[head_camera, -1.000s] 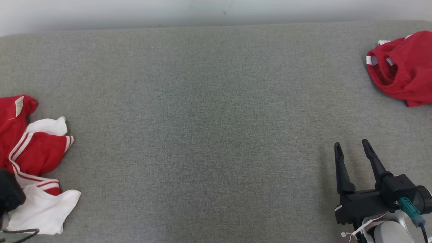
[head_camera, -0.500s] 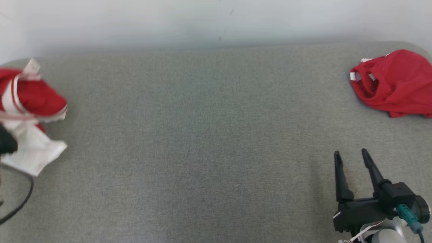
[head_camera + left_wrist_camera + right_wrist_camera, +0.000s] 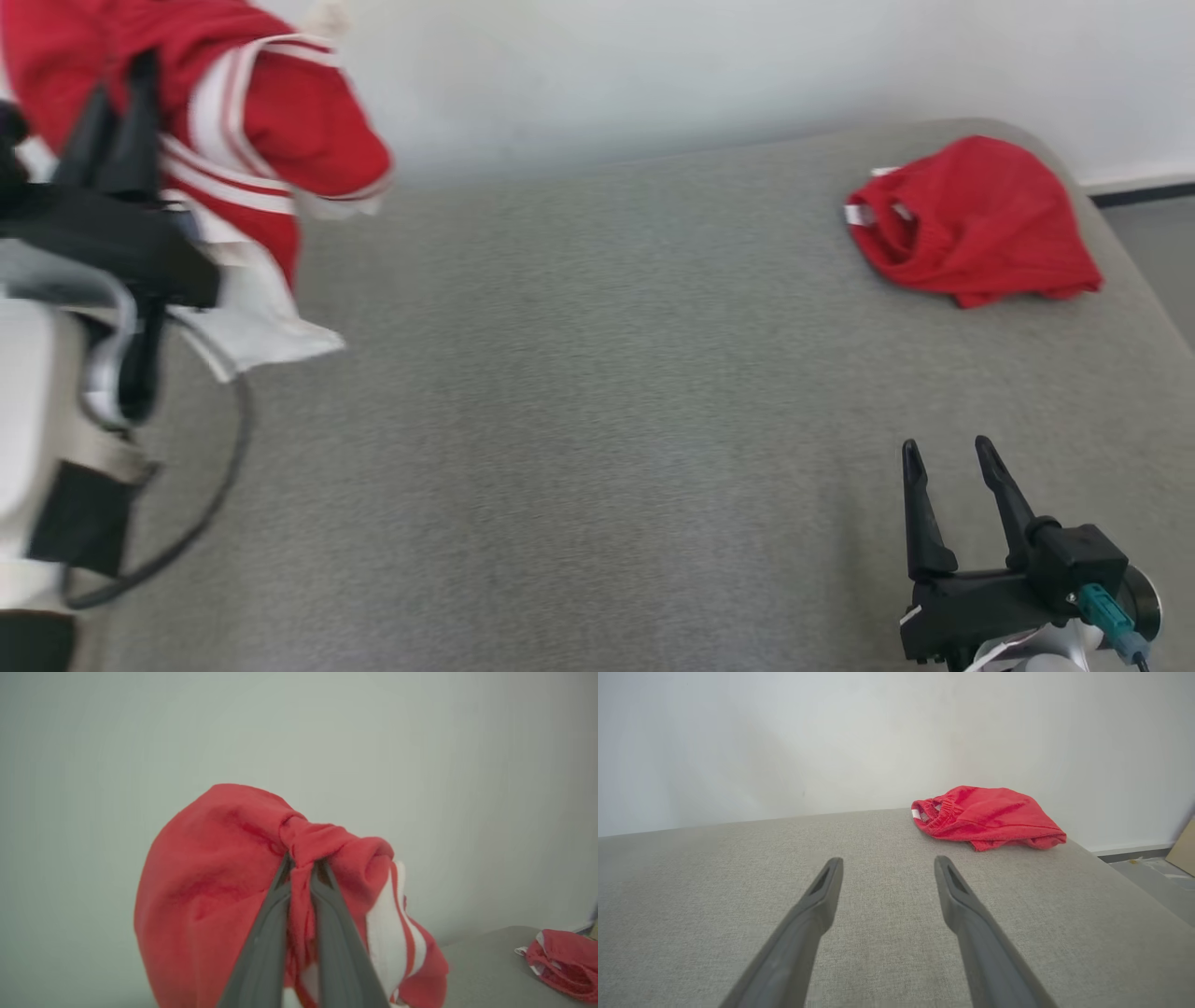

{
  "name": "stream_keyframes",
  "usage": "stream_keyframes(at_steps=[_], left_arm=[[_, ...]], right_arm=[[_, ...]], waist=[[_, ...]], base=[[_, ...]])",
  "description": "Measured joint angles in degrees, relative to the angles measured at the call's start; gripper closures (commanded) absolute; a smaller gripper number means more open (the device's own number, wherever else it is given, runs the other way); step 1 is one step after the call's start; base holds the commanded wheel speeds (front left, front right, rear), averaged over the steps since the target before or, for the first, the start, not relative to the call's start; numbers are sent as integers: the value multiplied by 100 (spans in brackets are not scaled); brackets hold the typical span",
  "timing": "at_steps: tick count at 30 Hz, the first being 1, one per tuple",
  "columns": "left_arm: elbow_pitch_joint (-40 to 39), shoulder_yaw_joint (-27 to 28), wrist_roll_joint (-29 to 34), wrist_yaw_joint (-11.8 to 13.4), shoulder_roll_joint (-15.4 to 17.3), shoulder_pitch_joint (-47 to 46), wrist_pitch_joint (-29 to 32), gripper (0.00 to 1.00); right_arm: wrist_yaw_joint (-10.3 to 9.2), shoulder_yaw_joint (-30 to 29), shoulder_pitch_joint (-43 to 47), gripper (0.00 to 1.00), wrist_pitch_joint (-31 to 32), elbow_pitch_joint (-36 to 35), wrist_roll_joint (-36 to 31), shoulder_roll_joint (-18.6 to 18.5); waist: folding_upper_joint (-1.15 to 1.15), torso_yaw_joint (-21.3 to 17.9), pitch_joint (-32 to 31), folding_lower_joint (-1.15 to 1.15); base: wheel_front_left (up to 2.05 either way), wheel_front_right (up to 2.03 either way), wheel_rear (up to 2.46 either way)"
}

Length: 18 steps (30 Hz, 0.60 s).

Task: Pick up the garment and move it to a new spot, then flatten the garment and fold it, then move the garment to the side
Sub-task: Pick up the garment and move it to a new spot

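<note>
Your left tool (image 3: 303,862) is pinching a bunched fold of the red and white garment (image 3: 280,121), with its two fingers pressed tight on the cloth. The garment hangs in the air over the left edge of the surface (image 3: 597,373), near the far left corner (its white part dangles lowest). Your right tool (image 3: 945,446) is spread wide with nothing in it, by the near right corner.

I think you are on the carrying step. To do it well, bring the garment over the bare middle of the surface. Go slowly so it does not swing. Lower it until the white part touches down first, then lay the rest out flat. Stay well apart from the other red garment (image 3: 976,219) at the far right corner.

That red garment has a small white tag, too tiny to read. I can read no words or brand names anywhere.
</note>
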Motion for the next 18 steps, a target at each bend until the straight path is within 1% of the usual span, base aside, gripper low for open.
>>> stream_keyframes(at_steps=[4, 9, 11, 14, 18], left_arm=[[-237, -189, -59, 99, -437, 192, 18, 100], [-312, -318, -134, 199, -720, 717, -8, 100], [-200, -358, -256, 202, -825, 1006, -58, 100], [101, -409, -280, 221, -870, 1413, -160, 100], [633, -393, -480, 191, -1062, 1774, -289, 100]], right_arm=[[0, -16, 86, 0, 1, 21, 5, 52], [0, -8, 87, 0, 0, 16, 5, 58], [0, 2, 86, 0, 0, -2, 4, 58], [0, -1, 86, 0, 0, -21, 4, 55], [0, -15, 81, 0, 0, -30, 4, 40]], waist=[[0, -293, -23, 0], [0, -656, -34, 0], [0, -786, -30, 0], [0, -943, -8, 0], [0, -1027, 70, 0]], base=[[0, 0, 0], [0, 0, 0], [0, 0, 0], [0, 0, 0], [0, 0, 0]])
